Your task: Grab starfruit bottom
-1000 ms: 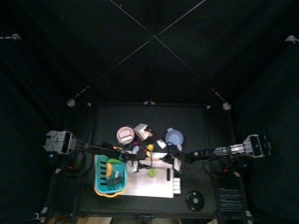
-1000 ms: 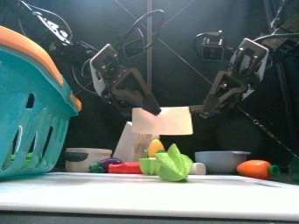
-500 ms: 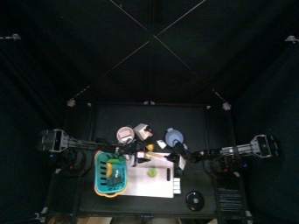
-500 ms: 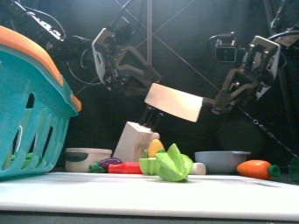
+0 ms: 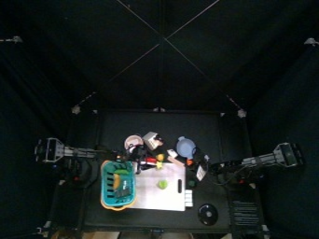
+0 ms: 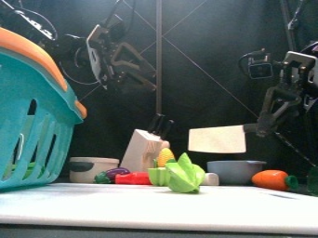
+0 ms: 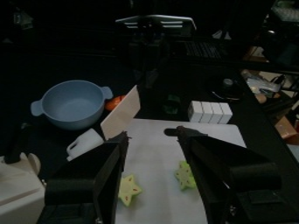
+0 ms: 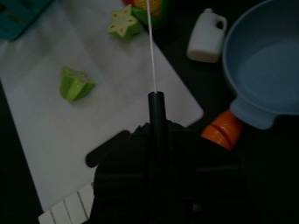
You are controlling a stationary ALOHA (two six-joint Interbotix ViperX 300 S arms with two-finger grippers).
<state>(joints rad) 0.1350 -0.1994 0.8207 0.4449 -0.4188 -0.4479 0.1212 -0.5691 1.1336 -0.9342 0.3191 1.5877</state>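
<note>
From above, a white cutting board (image 5: pixel 159 189) lies on the black counter (image 5: pixel 206 154) with a small yellow-green starfruit (image 5: pixel 162 184) piece on it, right of the teal slatted basket (image 5: pixel 117 186). At counter height the ridged, angular starfruit (image 6: pixel 187 175) sits mid-board, the left hand (image 6: pixel 122 58) raised far left with jaws apart. The right wrist view shows the right hand (image 8: pixel 155 131) clamped on a cleaver's (image 8: pixel 153 66) black handle, its thin blade edge-on over the starfruit (image 8: pixel 77 84) board beside a smooth blue bowl (image 8: pixel 274 66).

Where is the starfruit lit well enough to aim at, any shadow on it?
Right wrist view: starfruit dimly lit on the white board, no shadow over it; front view: well lit against dark curtains; top view: only a small pale dot.
</note>
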